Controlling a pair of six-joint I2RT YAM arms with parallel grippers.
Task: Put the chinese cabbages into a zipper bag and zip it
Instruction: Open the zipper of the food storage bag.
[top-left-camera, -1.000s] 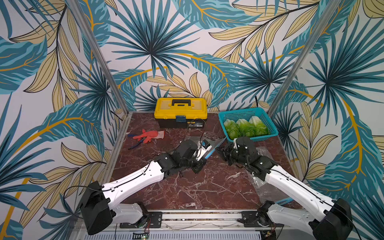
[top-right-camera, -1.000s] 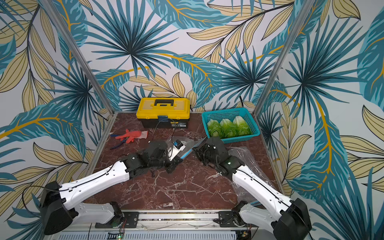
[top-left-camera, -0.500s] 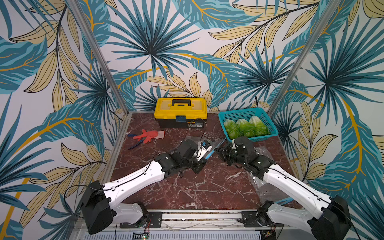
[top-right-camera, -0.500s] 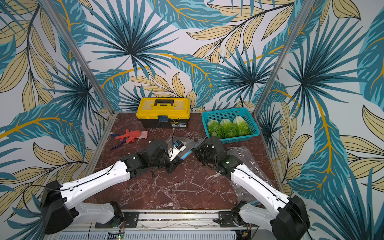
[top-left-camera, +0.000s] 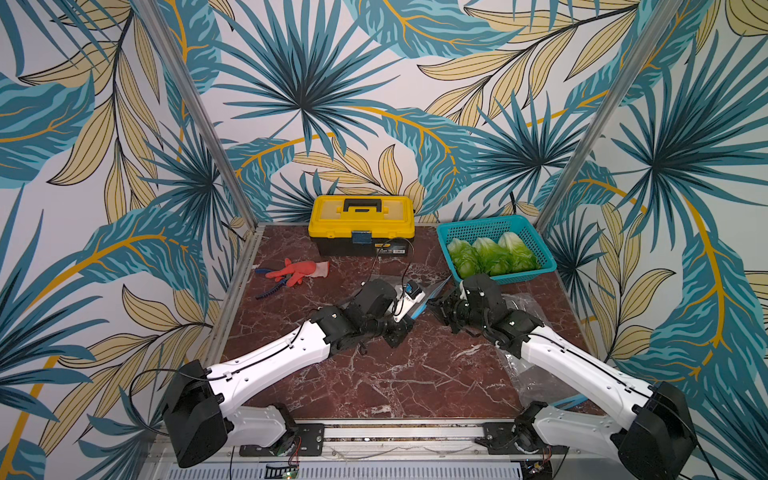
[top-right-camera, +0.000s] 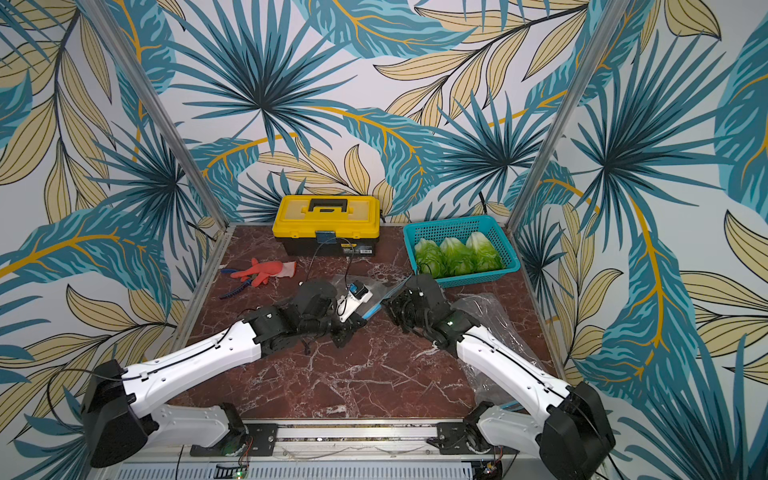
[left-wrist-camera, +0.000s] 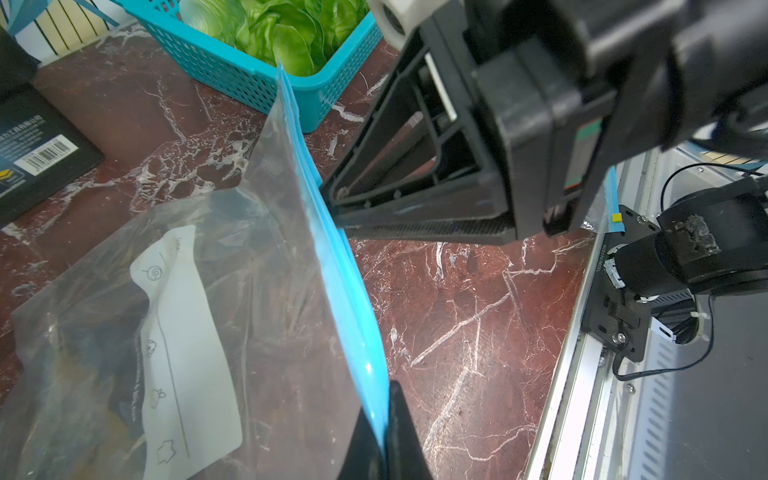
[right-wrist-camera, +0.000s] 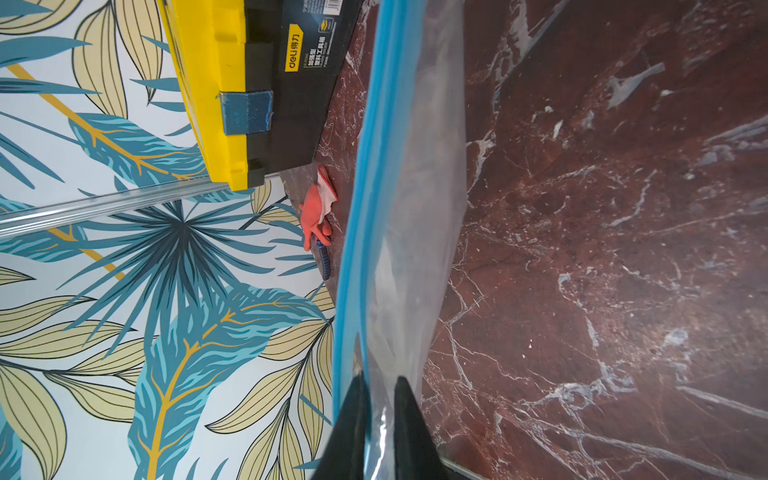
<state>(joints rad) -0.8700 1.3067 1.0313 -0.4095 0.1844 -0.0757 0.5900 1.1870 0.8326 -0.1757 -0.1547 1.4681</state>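
Note:
Three chinese cabbages (top-left-camera: 492, 257) (top-right-camera: 457, 255) lie side by side in a teal basket (top-left-camera: 536, 270) at the back right; the left wrist view shows them (left-wrist-camera: 282, 29) too. A clear zipper bag (left-wrist-camera: 249, 291) with a blue zip strip (top-left-camera: 434, 289) is held up on edge over the table's middle. My left gripper (left-wrist-camera: 386, 399) (top-left-camera: 415, 313) is shut on one end of the strip. My right gripper (right-wrist-camera: 380, 382) (top-left-camera: 434, 303) is at the strip but not yet closed on the bag, its jaws a narrow gap apart. The two grippers stand close together, tips facing.
A yellow toolbox (top-left-camera: 361, 224) stands at the back middle. A red glove (top-left-camera: 297, 270) lies on blue-handled pliers (top-left-camera: 270, 289) at the back left. Another clear plastic bag (top-left-camera: 528, 307) lies under my right arm. The metal rail (top-left-camera: 374, 432) runs along the front edge.

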